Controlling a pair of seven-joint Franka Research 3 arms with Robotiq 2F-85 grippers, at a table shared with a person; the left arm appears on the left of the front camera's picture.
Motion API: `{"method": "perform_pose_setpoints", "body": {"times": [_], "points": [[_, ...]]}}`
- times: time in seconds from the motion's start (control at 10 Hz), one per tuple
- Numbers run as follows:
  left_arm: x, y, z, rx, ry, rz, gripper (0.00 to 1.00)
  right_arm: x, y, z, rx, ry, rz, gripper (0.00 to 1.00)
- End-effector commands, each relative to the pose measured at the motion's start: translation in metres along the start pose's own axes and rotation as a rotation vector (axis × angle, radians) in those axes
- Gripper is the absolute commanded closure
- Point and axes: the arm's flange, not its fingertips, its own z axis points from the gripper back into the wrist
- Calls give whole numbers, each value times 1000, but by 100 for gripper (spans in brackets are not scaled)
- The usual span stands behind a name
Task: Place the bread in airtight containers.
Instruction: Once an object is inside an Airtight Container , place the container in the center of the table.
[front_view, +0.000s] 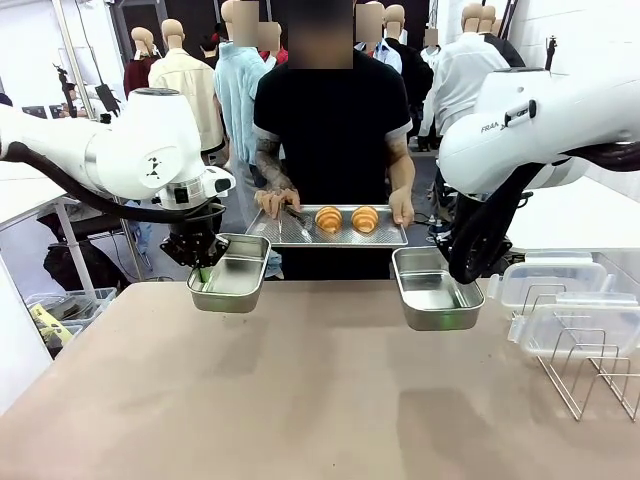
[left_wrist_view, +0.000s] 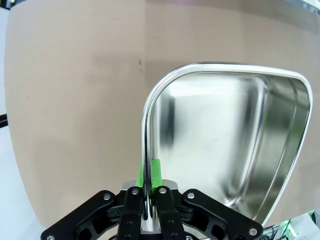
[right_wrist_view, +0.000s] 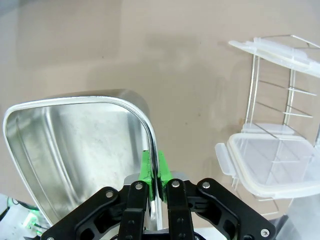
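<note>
Left of frame, the left gripper (left_wrist_view: 149, 172) is clamped on the rim of one steel container (front_view: 232, 278), bare metal inside, over the table (front_view: 300, 400). Top centre, two bread rolls (front_view: 329, 219) sit on the person's tray (front_view: 285, 235). Right, the right gripper (right_wrist_view: 154, 167) pinches the other container (front_view: 432, 292), bare too; clear lids (front_view: 550, 280) rest on a wire rack (front_view: 590, 380).

left arm (front_view: 130, 150) in from the left, wrist turned down, left gripper (front_view: 203, 264) pinched tight on the left rim of left container (front_view: 232, 283). right arm (front_view: 530, 130) from the right, right gripper (front_view: 466, 278) likewise clamped on right container (front_view: 432, 298), at its right rim.
</note>
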Motion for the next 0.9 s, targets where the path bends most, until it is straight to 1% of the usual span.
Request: {"method": "perform_pose_setpoints", "body": {"times": [0.0,0.8], "points": [[0,1,4,-4,-18,-3,100,0,0,2,3,-9,7,100],[0,1,4,-4,-18,-3,100,0,0,2,3,-9,7,100]]}}
